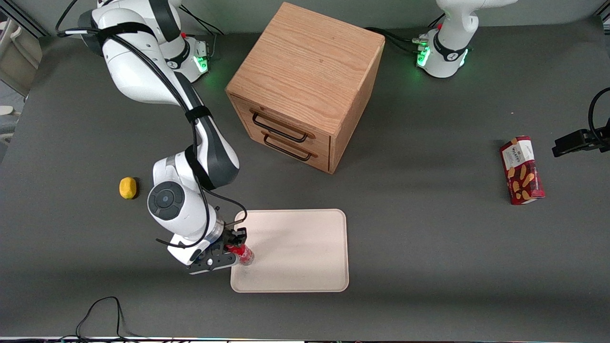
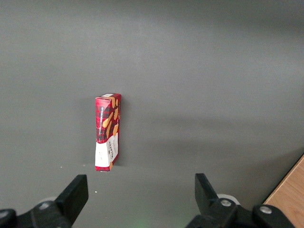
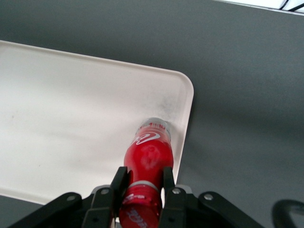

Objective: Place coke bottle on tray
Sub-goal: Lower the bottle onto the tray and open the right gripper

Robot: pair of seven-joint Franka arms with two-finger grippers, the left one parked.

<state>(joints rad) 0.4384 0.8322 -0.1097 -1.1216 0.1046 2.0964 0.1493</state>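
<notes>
Coke bottle (image 3: 148,159) stands roughly upright w/ its clear base down on the tray (image 3: 71,118), cap end up in the gripper (image 3: 142,183). Long axis runs from the grip down to the tray surface; in the front view the bottle (image 1: 244,254) looks foreshortened, base end tipped slightly toward the tray's middle.

Look: slim red body, white script logo near the lower part, a pale band at the neck, red cap w/ white lettering, transparent bottom. It sits close to one tray corner, the corner w/ a faint grey smudge, just inside the low rim.

Gripper (image 1: 228,251) is at the tray's (image 1: 295,247) edge nearest the working arm's end of the table, over that same corner. Both black fingers (image 3: 167,183) are clamped on the bottle's neck, one each side, touching it.

Hard to make out: cap top is cut off in the right wrist view; in the front view the gripper body covers the bottle's upper part, so only a bit of red and the clear base show. Whether the base fully rests on the tray or is just above it – can't tell.

Other stuff, relative to the tray: wooden drawer cabinet (image 1: 305,85) farther from the front camera, yellow lemon (image 1: 127,187) toward the working arm's end, red snack box (image 1: 522,170) well apart toward the parked arm's end.
</notes>
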